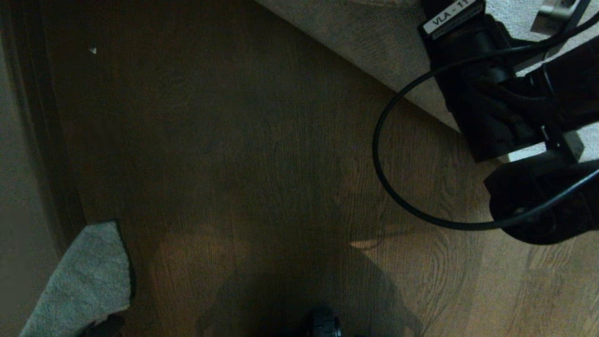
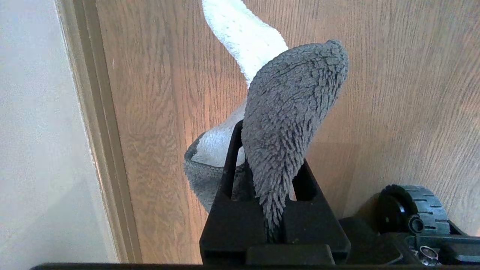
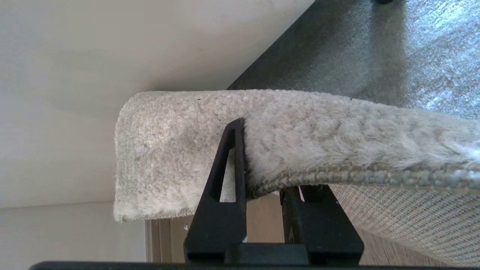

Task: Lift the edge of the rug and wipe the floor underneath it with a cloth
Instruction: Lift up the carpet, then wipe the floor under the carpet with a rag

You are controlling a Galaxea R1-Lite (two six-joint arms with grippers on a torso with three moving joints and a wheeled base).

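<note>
Rug edge (image 3: 300,150) was up at far right, clamped in the right hand (image 3: 262,187).
Left hand (image 2: 268,187), near left, pinched the cloth (image 2: 288,112); next, probably, it had to reach the dim bared floor (image 1: 262,140).

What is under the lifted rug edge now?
Under the rug edge, pinched by the right gripper, a strip of bare floor shows. The rug covers the floor farther in.
</note>
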